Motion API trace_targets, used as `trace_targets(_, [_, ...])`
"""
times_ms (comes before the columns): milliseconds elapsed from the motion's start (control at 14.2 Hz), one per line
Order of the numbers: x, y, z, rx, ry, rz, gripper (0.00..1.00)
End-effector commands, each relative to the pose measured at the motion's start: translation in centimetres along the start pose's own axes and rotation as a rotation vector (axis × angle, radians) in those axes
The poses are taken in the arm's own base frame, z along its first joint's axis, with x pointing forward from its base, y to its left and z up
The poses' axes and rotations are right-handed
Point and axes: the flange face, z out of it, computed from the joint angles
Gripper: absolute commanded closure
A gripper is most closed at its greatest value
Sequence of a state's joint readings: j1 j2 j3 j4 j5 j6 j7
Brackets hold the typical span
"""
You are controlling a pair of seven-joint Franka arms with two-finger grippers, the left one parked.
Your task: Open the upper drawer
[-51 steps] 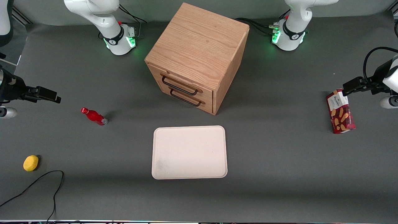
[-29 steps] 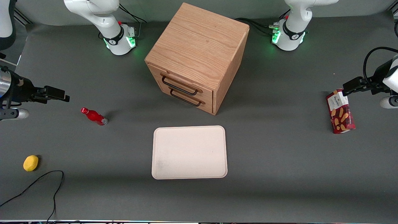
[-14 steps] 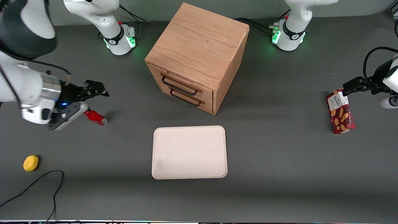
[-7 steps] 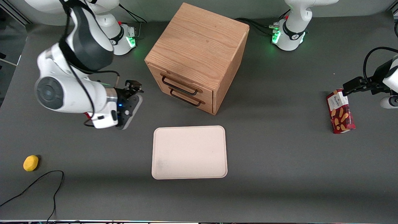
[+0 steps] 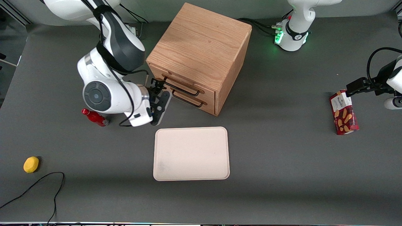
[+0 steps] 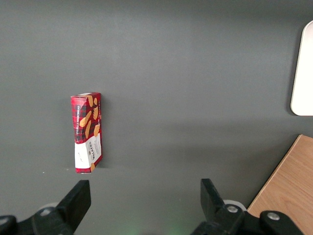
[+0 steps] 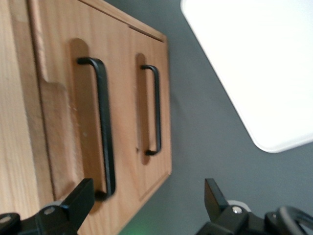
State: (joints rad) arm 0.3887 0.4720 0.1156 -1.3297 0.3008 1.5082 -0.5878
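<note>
While the gripper point(image 5: 158, 84) hangs spread just before the cabinet point(image 5: 201, 47) | step: approach — upper drawer point(image 7: 73, 127) shut, its handle point(image 7: 101, 127) just ahead of the fingertips | next: straddle handle — close, pull.

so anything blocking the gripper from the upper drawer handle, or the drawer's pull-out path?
Nothing visible. The gripper, open, sits in front of the upper drawer at its handle's end. The tray lies nearer the camera, apart from the cabinet.

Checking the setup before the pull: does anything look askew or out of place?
Only the cabinet: it sits turned at an angle to the tray. Both drawers look shut; the open gripper is at the upper drawer handle's end.
</note>
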Motion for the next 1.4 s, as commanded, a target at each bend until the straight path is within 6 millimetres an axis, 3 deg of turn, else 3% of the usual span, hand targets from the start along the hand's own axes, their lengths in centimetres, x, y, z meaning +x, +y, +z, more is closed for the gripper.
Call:
trace_targets(0, [1.7, -1.1, 1.5, 0.027, -0.008, -0.006, 0.0])
trace_targets(281, [1.9, -1.5, 2.8, 0.031, -0.029, -0.002, 0.0])
trace_targets(492, [2.6, -2.4, 4.9, 0.03, -0.05, 0.012, 0.0])
trace_targets(1335, [2.6, -1.7, 7.6, 0.016, -0.039, 0.028, 0.0])
